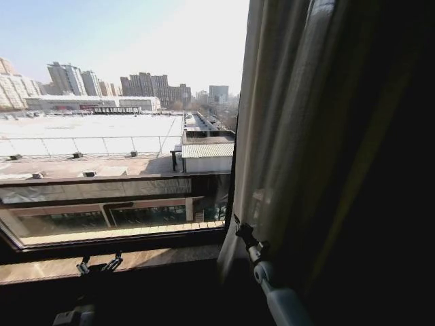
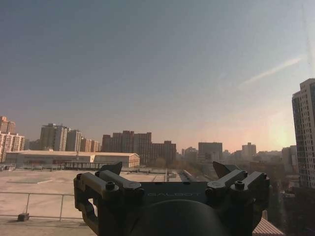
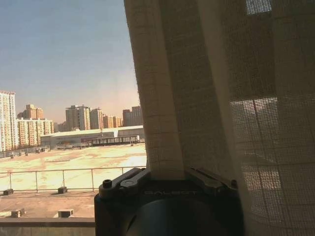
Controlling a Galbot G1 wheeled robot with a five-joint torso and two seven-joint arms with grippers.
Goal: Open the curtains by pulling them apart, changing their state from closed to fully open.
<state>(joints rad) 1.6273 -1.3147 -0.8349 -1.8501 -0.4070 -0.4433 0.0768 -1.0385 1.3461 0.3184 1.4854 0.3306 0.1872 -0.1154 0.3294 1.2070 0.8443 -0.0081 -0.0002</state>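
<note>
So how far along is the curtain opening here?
Done: the head view shows the window uncovered across its left and middle. In hand: the right gripper is shut on the bunched right curtain, at its inner edge. The left gripper is open, facing bare glass and holding nothing. Left: the right curtain may need to go further aside. No left curtain is in view.

Strong daylight floods in through the window [image 1: 115,136], washing the sky to near-white in the head view, while the sill is partly sunlit and the room side of the curtain [image 1: 306,122] falls into deep shadow. In the right wrist view the sheer weave glows backlit and slightly soft. In the left wrist view, hazy glare sits low over the skyline and the left gripper [image 2: 170,184] is a dark silhouette
</note>
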